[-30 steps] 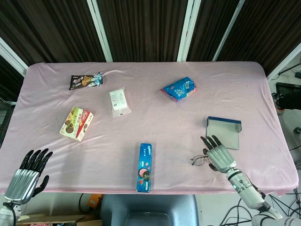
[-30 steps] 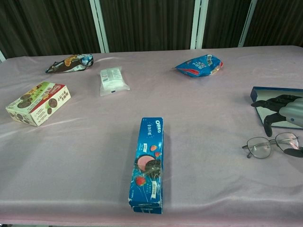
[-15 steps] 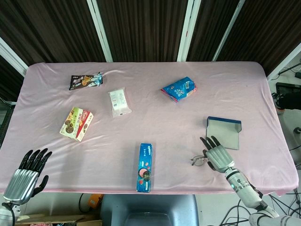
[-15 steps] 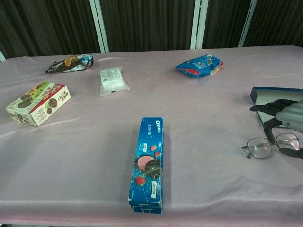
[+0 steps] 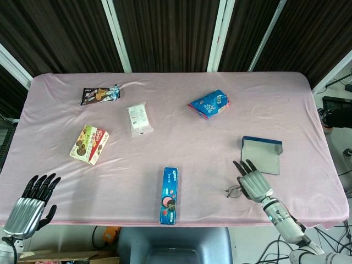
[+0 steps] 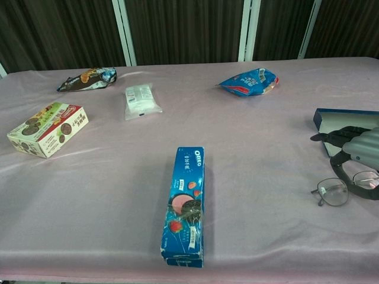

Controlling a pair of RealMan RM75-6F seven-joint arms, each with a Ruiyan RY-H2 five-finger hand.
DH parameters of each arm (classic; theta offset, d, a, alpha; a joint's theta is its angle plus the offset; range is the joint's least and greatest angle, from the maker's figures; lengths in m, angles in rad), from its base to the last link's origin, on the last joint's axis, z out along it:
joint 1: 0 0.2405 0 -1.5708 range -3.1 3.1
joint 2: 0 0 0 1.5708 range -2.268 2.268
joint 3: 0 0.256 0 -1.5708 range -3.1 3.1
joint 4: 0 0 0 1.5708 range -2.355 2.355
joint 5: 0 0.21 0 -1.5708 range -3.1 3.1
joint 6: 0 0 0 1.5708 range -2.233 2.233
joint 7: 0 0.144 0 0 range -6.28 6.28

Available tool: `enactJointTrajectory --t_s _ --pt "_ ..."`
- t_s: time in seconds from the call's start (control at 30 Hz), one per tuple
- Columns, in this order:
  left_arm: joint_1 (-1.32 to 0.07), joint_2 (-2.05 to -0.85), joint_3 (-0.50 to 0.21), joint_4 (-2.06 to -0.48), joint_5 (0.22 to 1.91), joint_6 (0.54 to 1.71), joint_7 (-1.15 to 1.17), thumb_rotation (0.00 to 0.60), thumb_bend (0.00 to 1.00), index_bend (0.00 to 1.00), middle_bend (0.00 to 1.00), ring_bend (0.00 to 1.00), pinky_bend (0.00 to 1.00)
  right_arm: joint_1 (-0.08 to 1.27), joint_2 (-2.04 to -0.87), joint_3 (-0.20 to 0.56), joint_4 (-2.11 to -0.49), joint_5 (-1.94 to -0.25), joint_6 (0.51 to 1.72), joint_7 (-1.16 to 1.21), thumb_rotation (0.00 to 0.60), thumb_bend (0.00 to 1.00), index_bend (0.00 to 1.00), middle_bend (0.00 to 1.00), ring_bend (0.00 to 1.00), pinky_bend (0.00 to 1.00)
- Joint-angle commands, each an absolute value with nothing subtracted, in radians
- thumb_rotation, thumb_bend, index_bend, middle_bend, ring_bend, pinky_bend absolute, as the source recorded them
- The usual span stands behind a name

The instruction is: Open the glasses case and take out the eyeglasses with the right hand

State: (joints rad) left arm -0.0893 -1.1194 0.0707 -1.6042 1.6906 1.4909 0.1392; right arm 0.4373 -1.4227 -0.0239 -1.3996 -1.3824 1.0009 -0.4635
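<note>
While the eyeglasses lie out on the cloth, the scene is set down outward from them:

Eyeglasses: the eyeglasses (image 6: pixel 339 190) are seen on the pink tablecloth (image 5: pixel 181 148) near the front edge, outside the case and partly under the right hand.
Glasses case: the glasses case (image 5: pixel 262 154) is found open just behind them, blue-rimmed with a pale inside, and nothing is seen in it.
Right hand: the right hand (image 5: pixel 252 180) is held over the right part of the frame, its fingers (image 6: pixel 331 135) stretched toward the case and the thumb curved down beside a lens; whether the frame is pinched or merely touched cannot be told.
Left hand: the left hand (image 5: pixel 33 204) is kept off the front left corner of the table, fingers spread, nothing held.
Progress: the case is judged opened and the eyeglasses not yet put in; the grasp and the placing into the case are thought to be left.
Surroundings: an Oreo box (image 5: pixel 170 195) is noted left of the eyeglasses, well apart; a blue snack bag (image 5: pixel 209 103), a white packet (image 5: pixel 139 119), a biscuit box (image 5: pixel 89 144) and a dark wrapper (image 5: pixel 100 94) lie farther off.
Obstacles: nothing is seen in the hand's way.
</note>
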Motion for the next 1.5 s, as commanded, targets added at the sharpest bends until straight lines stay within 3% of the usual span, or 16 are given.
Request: enactJointTrajectory --t_s 0.03,0.8,1.1,1.5 --pt "-0.089 -1.119 0.071 -1.604 1.691 1.491 0.139 0.600 0.43 0.00 0.02 0.03 0.00 0.437 -1.423 -0.023 -1.402 -1.382 1.003 -0.466 0.600 0.66 0.76 0.09 0.00 0.00" --pt "-0.088 -1.117 0.072 -1.601 1.696 1.495 0.131 0.600 0.43 0.00 0.02 0.03 0.00 0.448 -1.420 -0.008 -1.442 -1.349 1.011 -0.527 0.600 1.00 0.81 0.10 0.00 0.00" --pt "-0.087 -1.117 0.072 -1.600 1.696 1.498 0.131 0.600 0.43 0.00 0.02 0.03 0.00 0.476 -1.431 0.023 -1.482 -1.314 0.997 -0.560 0.600 1.00 0.82 0.10 0.00 0.00" --pt "-0.090 -1.115 0.069 -1.601 1.689 1.492 0.126 0.600 0.43 0.00 0.02 0.03 0.00 0.615 -1.556 0.196 -1.516 -1.086 0.972 -0.723 0.600 1.00 0.82 0.10 0.00 0.00"
